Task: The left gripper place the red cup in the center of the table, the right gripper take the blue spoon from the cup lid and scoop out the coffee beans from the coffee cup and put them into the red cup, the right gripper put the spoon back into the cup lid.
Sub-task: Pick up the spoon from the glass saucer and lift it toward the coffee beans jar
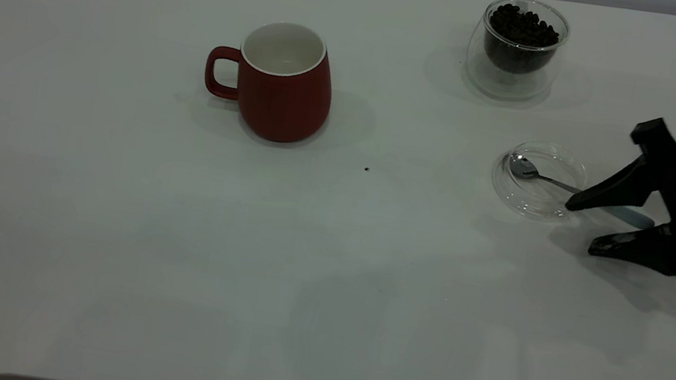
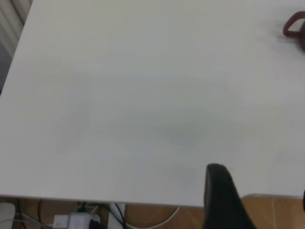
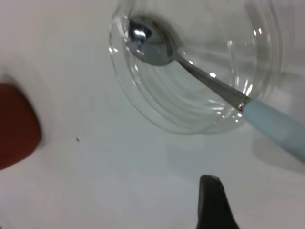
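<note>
One right end effector (image 1: 581,223), fingers spread wide, hangs near the table's (image 1: 101,248) right edge over the blue spoon (image 1: 553,182) handle in the cup lid (image 1: 534,202). A skewed closing could flip the spoon or push the lid.

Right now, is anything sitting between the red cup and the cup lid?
Only bare table, apart from one tiny dark speck. The exterior view shows the stretch from the red cup to the cup lid otherwise open.
</note>
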{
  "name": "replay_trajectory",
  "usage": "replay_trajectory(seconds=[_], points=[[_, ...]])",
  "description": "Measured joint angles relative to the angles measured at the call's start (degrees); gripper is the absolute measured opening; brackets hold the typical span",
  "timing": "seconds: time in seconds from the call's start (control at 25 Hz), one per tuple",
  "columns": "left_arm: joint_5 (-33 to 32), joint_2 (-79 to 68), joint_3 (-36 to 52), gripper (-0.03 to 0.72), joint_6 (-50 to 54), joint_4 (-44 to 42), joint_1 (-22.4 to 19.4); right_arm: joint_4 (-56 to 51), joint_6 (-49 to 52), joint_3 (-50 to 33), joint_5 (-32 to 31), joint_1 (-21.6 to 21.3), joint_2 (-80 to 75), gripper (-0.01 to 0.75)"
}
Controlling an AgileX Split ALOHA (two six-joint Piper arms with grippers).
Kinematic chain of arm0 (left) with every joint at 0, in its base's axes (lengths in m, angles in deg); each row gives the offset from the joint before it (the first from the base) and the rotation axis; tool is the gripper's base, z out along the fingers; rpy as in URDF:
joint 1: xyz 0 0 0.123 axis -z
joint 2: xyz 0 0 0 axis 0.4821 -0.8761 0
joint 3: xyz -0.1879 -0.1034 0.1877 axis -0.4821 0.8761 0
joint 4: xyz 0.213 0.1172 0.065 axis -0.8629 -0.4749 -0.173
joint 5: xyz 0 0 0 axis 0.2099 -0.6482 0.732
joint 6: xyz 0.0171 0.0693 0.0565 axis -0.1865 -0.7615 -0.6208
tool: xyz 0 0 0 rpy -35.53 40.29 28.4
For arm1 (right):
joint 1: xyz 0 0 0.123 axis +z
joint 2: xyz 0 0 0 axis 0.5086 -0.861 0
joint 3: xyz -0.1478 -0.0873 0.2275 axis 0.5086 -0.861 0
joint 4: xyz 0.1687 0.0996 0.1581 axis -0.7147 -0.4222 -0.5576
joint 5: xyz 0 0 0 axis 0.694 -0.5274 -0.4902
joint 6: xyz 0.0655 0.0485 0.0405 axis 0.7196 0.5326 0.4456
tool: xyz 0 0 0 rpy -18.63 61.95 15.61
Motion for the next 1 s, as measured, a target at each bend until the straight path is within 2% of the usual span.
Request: replay_trajectory(seconds=[0.44, 1.0], points=[[0.00, 0.00, 0.00, 0.466, -0.09, 0.00, 0.00, 2.24, -3.54, -1.24, -5.07, -6.93, 0.00, 0.497], [0.00, 0.00, 0.00, 0.466, -0.09, 0.00, 0.00, 1.04, -7.39, -1.24, -2.50, -9.03, 0.00, 0.497]])
